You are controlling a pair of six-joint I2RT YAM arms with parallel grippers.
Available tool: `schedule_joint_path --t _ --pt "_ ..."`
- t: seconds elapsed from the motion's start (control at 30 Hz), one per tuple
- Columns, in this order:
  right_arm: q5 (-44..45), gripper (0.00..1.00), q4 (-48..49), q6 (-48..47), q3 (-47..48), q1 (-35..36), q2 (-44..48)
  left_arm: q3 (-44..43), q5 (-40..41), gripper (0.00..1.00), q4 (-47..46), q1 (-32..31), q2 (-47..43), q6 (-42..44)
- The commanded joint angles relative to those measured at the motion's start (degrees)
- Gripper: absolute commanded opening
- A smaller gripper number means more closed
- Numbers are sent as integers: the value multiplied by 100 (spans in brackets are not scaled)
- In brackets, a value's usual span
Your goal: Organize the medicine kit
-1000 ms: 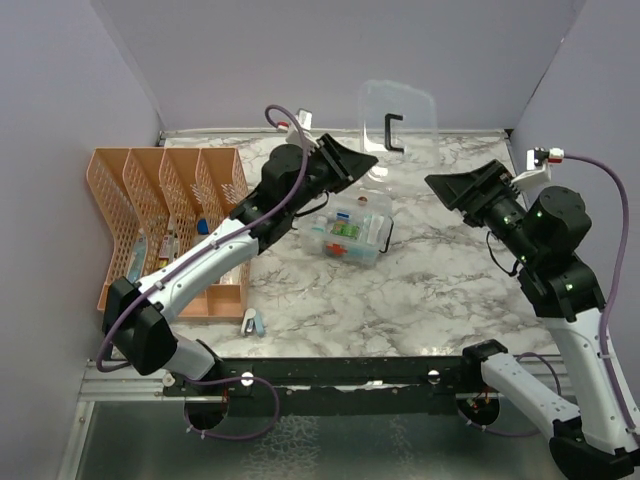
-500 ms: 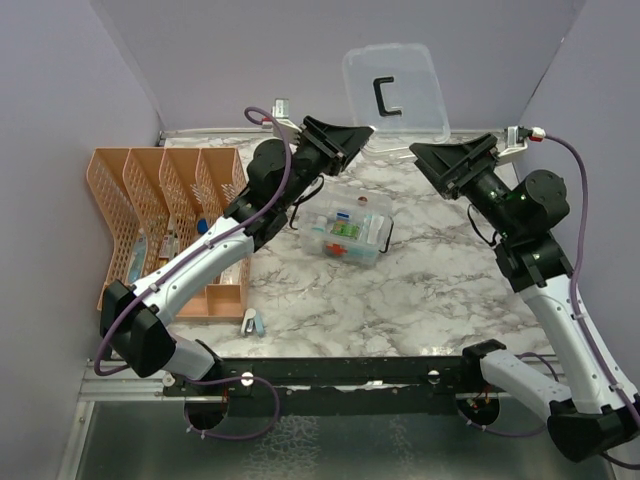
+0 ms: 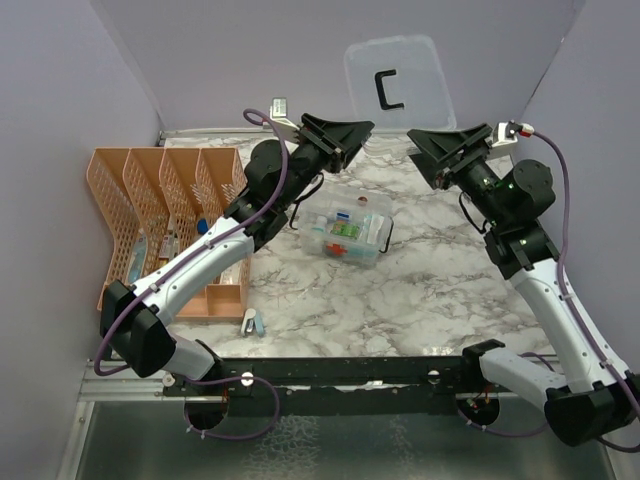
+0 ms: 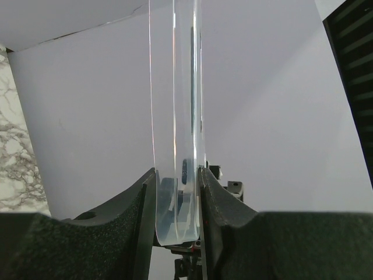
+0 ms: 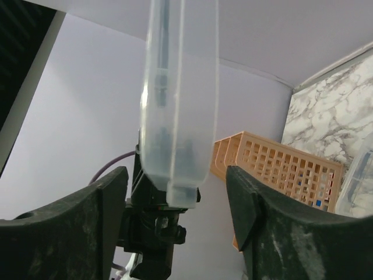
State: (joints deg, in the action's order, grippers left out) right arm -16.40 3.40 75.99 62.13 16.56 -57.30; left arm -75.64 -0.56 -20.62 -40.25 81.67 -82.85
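Observation:
The medicine kit [image 3: 350,232], a small clear box with items inside, stands without its lid at the middle of the marble table. Its clear lid [image 3: 397,88] with a black handle [image 3: 388,91] is held upright in the air near the back wall. My left gripper [image 3: 362,135] is shut on the lid's lower left edge; the left wrist view shows the lid edge [image 4: 176,116] pinched between the pads [image 4: 145,198]. My right gripper [image 3: 422,147] is open at the lid's lower right corner. In the right wrist view that corner [image 5: 178,87] hangs between the spread fingers [image 5: 111,198] without touching them.
An orange lattice desk organizer [image 3: 165,225] with small items in it stands at the left; the right wrist view also catches the organizer [image 5: 280,169]. A small white and blue object [image 3: 251,321] lies near the front edge. Purple walls close in the back and sides.
The left arm has lifted the lid higher and still holds it upright near the back wall. The right arm has swung left and up until its open jaws straddle the lid's lower right corner.

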Motion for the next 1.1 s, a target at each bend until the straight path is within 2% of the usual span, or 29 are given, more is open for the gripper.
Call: schedule_joint_path --t 0.0,0.47,0.53,0.73,0.93,1.07 --pt "85 64 529 328 10 14 -245 -160 20 21 -408 -18 -39 -285" --pt "26 30 1055 787 -278 14 -428 68 -31 23 -425 -7 -51 -363" --pt "-51 25 1235 782 -350 14 -450 140 -4 28 -412 -10 -76 -336" --pt "-521 10 1946 769 -544 8 -671 359 100 54 -59 14 -189 -141" --pt "-561 6 1370 385 -452 14 -669 814 -331 70 362 290 -358 -25" --pt "-711 6 840 14 -392 14 -698 1139 -439 80 572 562 -684 431"
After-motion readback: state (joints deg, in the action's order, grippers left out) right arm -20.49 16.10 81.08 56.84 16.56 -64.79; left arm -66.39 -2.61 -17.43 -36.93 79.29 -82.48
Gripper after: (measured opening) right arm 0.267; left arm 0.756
